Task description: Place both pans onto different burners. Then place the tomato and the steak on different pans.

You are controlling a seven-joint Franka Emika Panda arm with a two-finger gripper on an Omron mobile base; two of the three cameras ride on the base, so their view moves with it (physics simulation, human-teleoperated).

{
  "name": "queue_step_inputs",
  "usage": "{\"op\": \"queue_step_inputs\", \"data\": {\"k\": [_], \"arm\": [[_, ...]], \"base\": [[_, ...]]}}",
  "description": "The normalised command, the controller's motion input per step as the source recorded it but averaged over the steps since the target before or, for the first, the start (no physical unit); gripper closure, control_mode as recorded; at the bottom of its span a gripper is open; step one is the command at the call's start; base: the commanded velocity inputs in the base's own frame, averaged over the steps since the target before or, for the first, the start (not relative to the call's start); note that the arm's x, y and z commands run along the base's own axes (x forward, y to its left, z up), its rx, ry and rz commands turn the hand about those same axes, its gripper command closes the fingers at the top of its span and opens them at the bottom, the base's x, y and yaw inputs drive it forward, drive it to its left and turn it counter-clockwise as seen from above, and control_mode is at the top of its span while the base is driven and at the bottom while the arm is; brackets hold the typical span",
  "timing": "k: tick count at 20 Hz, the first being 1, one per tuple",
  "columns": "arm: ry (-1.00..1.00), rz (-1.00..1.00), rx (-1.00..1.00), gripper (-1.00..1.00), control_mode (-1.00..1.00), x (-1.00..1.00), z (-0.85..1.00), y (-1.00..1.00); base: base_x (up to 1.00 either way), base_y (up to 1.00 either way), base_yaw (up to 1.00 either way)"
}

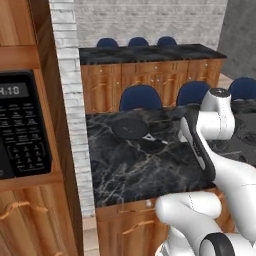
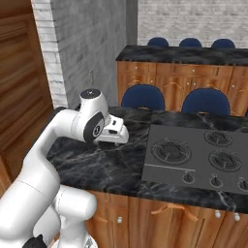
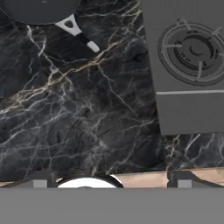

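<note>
A flat black skillet (image 1: 131,128) lies on the dark marble counter, its thin handle (image 3: 78,34) pointing toward the cooktop. The skillet (image 3: 38,9) sits at the top left of the hand view. The dark grey cooktop (image 2: 160,175) is set into the counter to its right, with a large ringed burner (image 3: 194,52) nearest the arm and another burner (image 2: 224,160) farther right. My gripper (image 3: 112,180) hangs open over bare marble between skillet and cooktop, near the counter's front edge, with nothing between its fingertips (image 3: 40,179). The tomato and the steak are out of view.
Black knobs (image 2: 188,178) line the cooktop's front. Blue chairs (image 1: 140,97) stand behind the counter, with a second counter (image 1: 150,52) beyond. A microwave (image 1: 20,125) in wooden cabinets and a brick column (image 1: 70,100) bound the left side.
</note>
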Motion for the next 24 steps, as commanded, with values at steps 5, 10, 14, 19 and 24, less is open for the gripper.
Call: {"op": "queue_step_inputs", "data": {"k": [5, 10, 14, 19, 24], "arm": [[0.00, 0.00, 0.00, -1.00, 1.00, 0.00, 0.00, 0.00], [0.00, 0.00, 0.00, -1.00, 1.00, 0.00, 0.00, 0.00], [0.00, 0.00, 0.00, -1.00, 1.00, 0.00, 0.00, 0.00], [0.00, 0.00, 0.00, -1.00, 1.00, 0.00, 0.00, 0.00], [0.00, 0.00, 0.00, -1.00, -1.00, 0.00, 0.00, 0.00]], "base": [[0.42, 0.10, 0.00], [0.33, 0.02, 0.00], [0.02, 0.00, 0.01], [0.33, 0.00, 0.01], [0.11, 0.00, 0.00]]}}
